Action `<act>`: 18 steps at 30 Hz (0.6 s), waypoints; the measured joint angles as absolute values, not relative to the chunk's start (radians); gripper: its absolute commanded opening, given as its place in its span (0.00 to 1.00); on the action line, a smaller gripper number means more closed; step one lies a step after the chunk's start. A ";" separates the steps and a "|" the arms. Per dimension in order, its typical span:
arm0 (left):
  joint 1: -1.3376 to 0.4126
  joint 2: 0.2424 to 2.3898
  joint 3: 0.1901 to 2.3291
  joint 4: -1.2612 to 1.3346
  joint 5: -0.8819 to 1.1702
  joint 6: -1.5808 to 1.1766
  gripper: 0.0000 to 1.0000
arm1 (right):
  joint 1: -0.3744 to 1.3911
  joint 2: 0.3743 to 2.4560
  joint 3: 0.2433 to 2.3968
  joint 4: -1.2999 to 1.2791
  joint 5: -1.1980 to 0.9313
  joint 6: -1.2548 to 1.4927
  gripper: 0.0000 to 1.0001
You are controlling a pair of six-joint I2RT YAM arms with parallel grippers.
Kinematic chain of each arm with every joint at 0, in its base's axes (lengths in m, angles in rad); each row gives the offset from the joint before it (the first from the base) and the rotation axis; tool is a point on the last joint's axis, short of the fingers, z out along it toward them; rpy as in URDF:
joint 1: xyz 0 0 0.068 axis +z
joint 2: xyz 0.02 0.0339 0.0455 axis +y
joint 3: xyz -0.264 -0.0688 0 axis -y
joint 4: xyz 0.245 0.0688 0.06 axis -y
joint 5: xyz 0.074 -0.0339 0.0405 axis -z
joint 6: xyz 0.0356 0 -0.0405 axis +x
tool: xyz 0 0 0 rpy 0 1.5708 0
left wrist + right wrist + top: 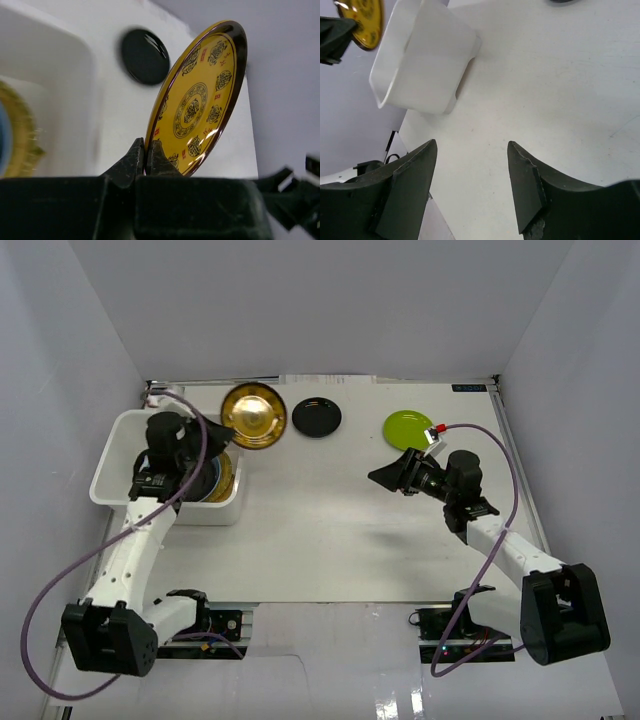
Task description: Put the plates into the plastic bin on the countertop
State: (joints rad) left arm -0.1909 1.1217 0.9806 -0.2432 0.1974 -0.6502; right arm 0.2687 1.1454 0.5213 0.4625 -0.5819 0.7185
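My left gripper (215, 437) is shut on the rim of a yellow-brown patterned plate (253, 416) and holds it lifted just right of the white plastic bin (118, 440). In the left wrist view the fingers (131, 162) pinch the plate's (200, 97) lower edge, the plate standing on edge. Inside the bin lie another yellow-rimmed plate (226, 476) and a light blue one (3, 140). A glossy black plate (316, 417) and a lime green plate (408, 426) lie on the countertop (320, 530). My right gripper (385, 476) is open and empty over mid-table.
Pale grey walls enclose the countertop on three sides. The right wrist view shows the bin (422, 60) and the held plate (366, 20) from afar. The arm bases stand at the near edge.
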 measured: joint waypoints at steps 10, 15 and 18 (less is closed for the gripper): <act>0.153 0.940 0.892 -0.310 -0.017 -0.752 0.00 | 0.269 1.364 0.624 0.442 -0.441 0.701 0.61; 0.180 0.939 0.827 -0.350 -0.116 -0.769 0.00 | 0.281 1.557 0.777 0.443 -0.374 0.712 0.61; 0.189 0.944 0.794 -0.355 -0.159 -0.762 0.02 | 0.295 1.696 0.909 0.440 -0.327 0.704 0.62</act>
